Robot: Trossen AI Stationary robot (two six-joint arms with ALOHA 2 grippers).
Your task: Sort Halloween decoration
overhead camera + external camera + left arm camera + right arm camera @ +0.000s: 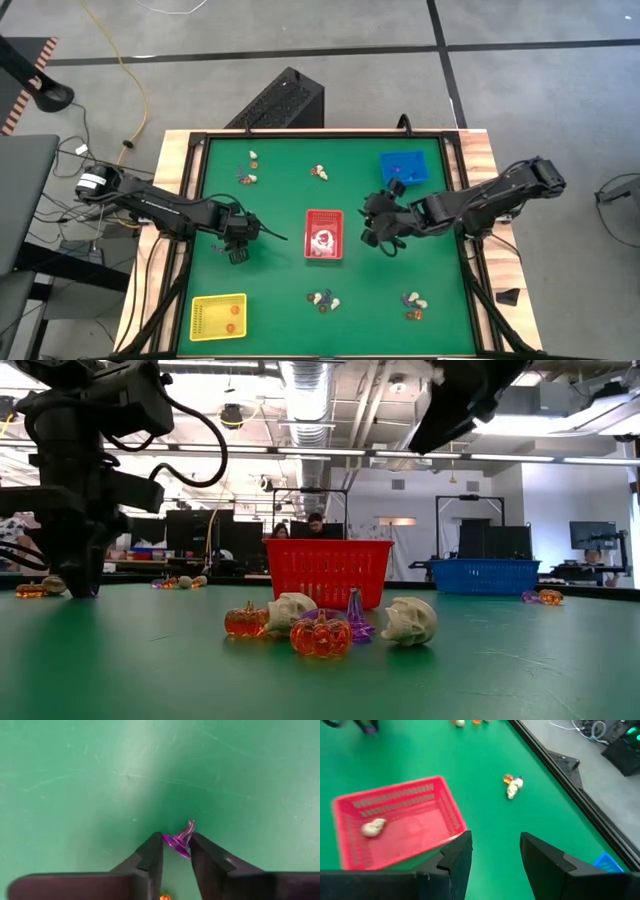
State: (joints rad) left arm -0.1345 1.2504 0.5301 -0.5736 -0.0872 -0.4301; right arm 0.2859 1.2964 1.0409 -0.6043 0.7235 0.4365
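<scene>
Pinching a purple trinket (181,840) by its rim, the left pincer (176,851) risks flicking it across the counter (75,780).

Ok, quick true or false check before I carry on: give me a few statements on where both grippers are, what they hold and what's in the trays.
1. The left gripper has a purple trinket between its fingers. True.
2. The right gripper is carrying an orange pumpkin. False: its fingers stand open with nothing between them, beside the red tray.
3. The red tray holds a white piece. True.
4. The yellow tray sits at the middle of the table. False: it is at a corner on the left arm's side; the red tray is in the middle.
5. The blue tray lies on the right arm's side. True.
</scene>
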